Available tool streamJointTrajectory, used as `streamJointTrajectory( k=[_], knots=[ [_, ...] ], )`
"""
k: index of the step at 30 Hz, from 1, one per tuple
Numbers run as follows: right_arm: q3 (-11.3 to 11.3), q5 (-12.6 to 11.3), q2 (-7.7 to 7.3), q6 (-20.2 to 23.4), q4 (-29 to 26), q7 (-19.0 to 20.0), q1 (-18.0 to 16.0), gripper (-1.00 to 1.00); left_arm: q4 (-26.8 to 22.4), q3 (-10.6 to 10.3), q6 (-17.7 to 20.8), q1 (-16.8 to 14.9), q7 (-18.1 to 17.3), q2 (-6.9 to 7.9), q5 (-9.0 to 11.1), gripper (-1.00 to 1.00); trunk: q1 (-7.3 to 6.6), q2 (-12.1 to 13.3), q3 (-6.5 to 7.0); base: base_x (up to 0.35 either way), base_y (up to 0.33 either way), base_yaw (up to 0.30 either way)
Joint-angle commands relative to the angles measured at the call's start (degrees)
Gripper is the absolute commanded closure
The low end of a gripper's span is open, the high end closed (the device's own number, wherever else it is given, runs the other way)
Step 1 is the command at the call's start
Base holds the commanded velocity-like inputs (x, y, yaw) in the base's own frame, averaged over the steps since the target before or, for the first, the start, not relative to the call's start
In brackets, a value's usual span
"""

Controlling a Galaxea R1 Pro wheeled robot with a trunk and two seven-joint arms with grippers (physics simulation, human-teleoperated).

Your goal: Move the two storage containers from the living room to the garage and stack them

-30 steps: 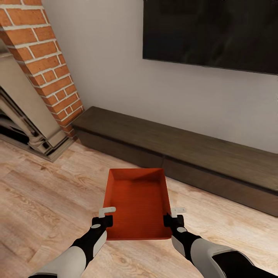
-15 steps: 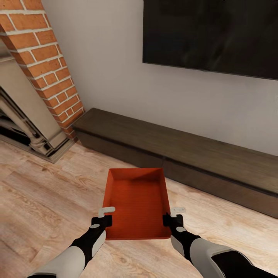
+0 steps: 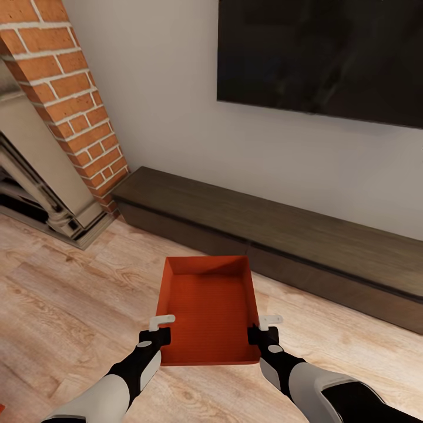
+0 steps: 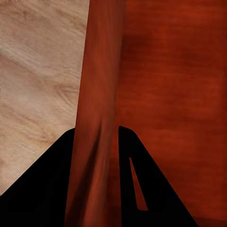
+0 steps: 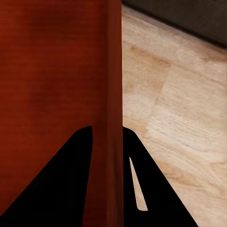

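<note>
Storage container (image 3: pixel 207 311): red-orange, open-topped, flat thin walls, empty inside. Carried level above the wood-plank floor (image 3: pixel 64 305) of the living room, in front of the robot, long axis running near to far.

Handling, judged: rigid shell, probably light since empty; smooth walls look slippery, so a pinch on one wall alone could let it pivot. A two-sided hold on opposite long walls near the near end, as here, resists tilt; the far end overhangs unsupported, so sudden base turns may swing it.

Left end effector (image 3: pixel 157 330): clamped on the left wall near the near corner; the left wrist view shows the wall (image 4: pixel 97 118) running between the two dark fingers (image 4: pixel 132 179), one inside, one outside. Right end effector (image 3: pixel 264 329): clamped likewise on the right wall (image 5: pixel 113 94), straddling the rim.

Surroundings: low dark TV bench (image 3: pixel 282 235) far and right, black wall TV (image 3: pixel 320 56) above it, brick fireplace (image 3: pixel 64 100) far left. Second container not identified here.
</note>
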Motion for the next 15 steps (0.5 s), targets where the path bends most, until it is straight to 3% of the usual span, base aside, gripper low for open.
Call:
streamJointTrajectory(
  k=[1,15],
  knots=[
    [-2.8,1.8,0.06,-0.9,-0.1,0.0,-0.1,1.00,0.2,0.5,-0.1,0.0,1.2,0.49,0.4,1.00,-0.23,0.4,0.15,0.000,0.000,0.000],
    [-2.8,1.8,0.07,-0.9,-0.1,0.0,-0.1,1.00,0.2,0.5,-0.2,0.0,1.2,0.58,0.2,1.00,-3.30,6.0,2.66,0.000,0.000,0.000]
  ],
)
